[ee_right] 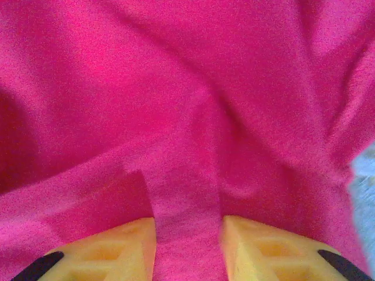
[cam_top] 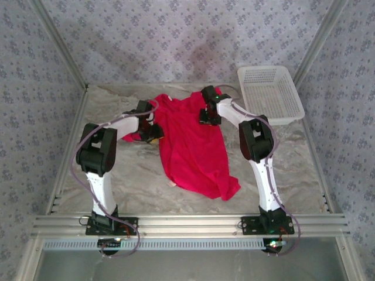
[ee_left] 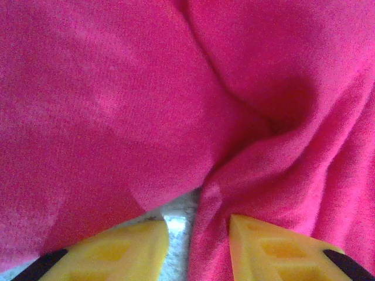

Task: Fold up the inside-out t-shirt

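The inside-out t-shirt [cam_top: 193, 146] is bright red and lies rumpled lengthwise down the middle of the table, its hem toward the near edge. My left gripper [cam_top: 153, 130] is at the shirt's upper left edge. In the left wrist view its yellow fingers [ee_left: 117, 249] stand apart; a fold of red cloth [ee_left: 211, 234] rests against the right finger, with bare table beside it. My right gripper [cam_top: 209, 117] is down on the shirt's upper right part. In the right wrist view a ridge of cloth [ee_right: 187, 234] fills the gap between its two yellow fingers [ee_right: 263, 249].
A white mesh basket [cam_top: 270, 93] stands at the back right corner. The marbled tabletop [cam_top: 135, 170] is bare to the left and right of the shirt. Patterned walls close in the sides and back.
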Action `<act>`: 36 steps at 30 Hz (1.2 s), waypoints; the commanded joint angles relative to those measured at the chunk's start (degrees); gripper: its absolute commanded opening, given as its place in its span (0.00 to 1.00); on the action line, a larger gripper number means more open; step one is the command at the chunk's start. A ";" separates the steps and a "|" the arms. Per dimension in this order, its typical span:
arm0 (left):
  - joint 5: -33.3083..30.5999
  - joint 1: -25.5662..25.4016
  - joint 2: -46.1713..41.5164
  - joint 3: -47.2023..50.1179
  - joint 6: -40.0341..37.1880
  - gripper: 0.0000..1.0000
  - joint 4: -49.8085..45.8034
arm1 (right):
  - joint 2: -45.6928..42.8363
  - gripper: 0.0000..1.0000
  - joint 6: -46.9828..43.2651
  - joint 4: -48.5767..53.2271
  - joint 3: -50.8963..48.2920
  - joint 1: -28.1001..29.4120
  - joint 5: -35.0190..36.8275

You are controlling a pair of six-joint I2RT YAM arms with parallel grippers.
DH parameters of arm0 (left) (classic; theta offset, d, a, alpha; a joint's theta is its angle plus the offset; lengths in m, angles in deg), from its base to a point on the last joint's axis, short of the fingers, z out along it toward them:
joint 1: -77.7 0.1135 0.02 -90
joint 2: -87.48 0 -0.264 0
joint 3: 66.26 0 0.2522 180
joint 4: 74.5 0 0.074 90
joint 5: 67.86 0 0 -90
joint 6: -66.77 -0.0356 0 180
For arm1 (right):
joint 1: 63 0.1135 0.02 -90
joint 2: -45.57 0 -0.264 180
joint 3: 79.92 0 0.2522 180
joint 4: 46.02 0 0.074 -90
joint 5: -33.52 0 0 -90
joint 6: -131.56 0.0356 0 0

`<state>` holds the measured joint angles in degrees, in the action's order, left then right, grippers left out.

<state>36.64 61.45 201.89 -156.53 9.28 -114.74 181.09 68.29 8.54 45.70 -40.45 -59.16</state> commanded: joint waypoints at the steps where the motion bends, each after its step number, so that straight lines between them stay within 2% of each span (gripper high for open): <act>1: -4.88 5.07 7.58 -8.26 -2.41 0.35 -1.74 | 3.46 0.38 2.27 5.75 2.71 -2.69 1.81; 9: -8.24 13.60 27.77 -42.17 -4.48 0.32 -19.84 | -1.36 0.38 2.13 7.26 -4.14 -5.80 7.47; 12: -8.67 13.47 29.02 -49.71 -5.12 0.31 -21.86 | -3.87 0.39 1.06 7.11 -3.20 -5.55 8.12; 14: -9.60 12.57 26.09 -50.27 -5.95 0.31 -21.10 | -4.94 0.41 0.03 8.20 -0.66 -5.07 7.23; 17: -11.17 9.85 16.32 -41.73 -7.82 0.32 -16.81 | -7.60 0.45 -2.20 9.65 1.52 -3.60 5.74; 20: -11.58 7.17 3.10 -24.19 -7.37 0.33 -12.80 | -12.69 0.48 -3.95 11.33 -2.07 -0.87 5.64; 25: -7.17 3.74 -19.69 10.41 0.76 0.33 -3.44 | -26.34 0.50 -3.93 7.97 -20.90 4.19 5.10; 28: -4.01 -1.10 -28.87 24.29 5.91 0.33 0.48 | -33.78 0.51 -2.45 5.61 -31.72 6.94 2.59; 33: -3.40 -13.40 -36.85 35.75 14.57 0.36 7.95 | -41.48 0.57 -0.10 4.29 -41.70 11.33 0.92; 36: -4.70 -16.29 -38.21 39.20 18.47 0.40 12.30 | -44.43 0.59 1.92 2.46 -47.09 13.18 0.04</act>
<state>32.27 46.28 166.35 -118.96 21.15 -110.68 139.87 67.65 12.49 2.31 -28.63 -57.63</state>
